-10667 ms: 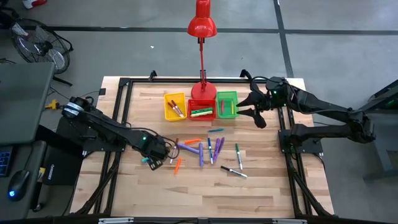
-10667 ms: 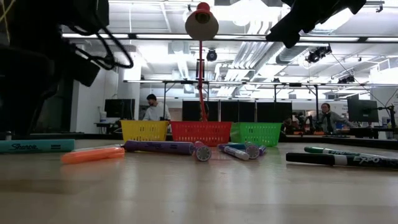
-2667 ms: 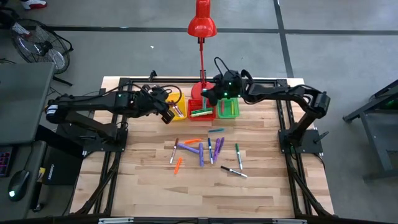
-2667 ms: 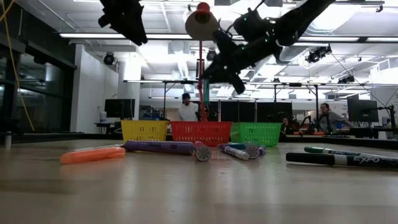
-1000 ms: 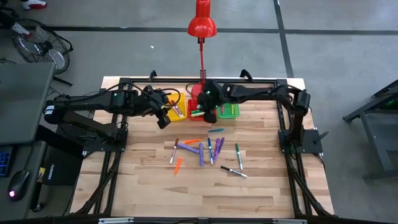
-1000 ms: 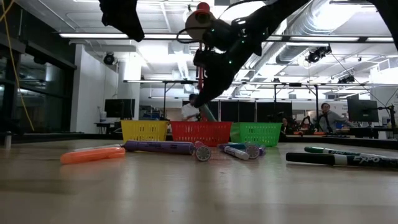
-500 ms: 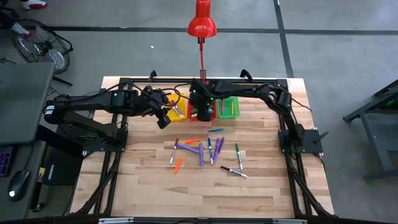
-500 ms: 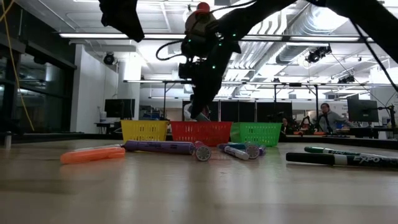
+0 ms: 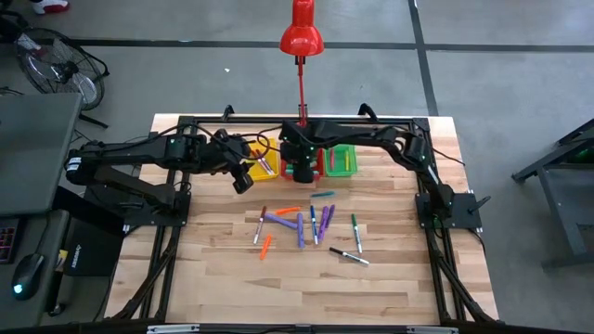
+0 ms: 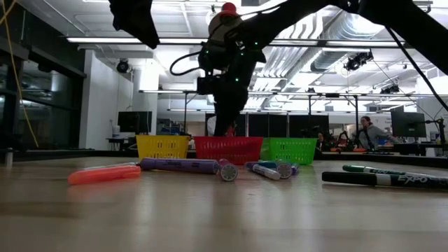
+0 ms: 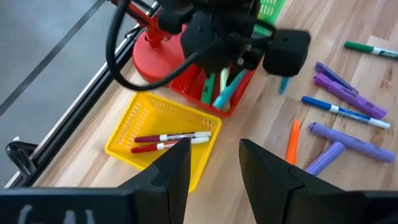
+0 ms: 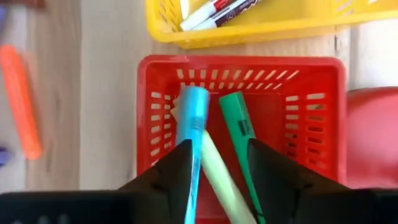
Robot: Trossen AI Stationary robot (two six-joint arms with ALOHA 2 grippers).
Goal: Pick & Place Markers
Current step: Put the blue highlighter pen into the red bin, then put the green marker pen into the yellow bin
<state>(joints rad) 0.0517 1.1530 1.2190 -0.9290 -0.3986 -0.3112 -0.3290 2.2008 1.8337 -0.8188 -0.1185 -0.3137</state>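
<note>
Three bins [image 9: 261,158] at the table's [image 9: 390,278] far edge: yellow with two markers [image 11: 165,140], red with three. About ten more scattered mid-table; "EXPO" legible on black one [image 10: 385,179]. Right gripper [image 12: 217,165] over red bin, parted, empty. Left gripper [image 11: 211,163] beside yellow, parted, empty.

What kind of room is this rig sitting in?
Probably a robotics lab or open workshop: exposed ceiling ducts, rows of desks with monitors behind the wooden table, and a person seated there.
</note>
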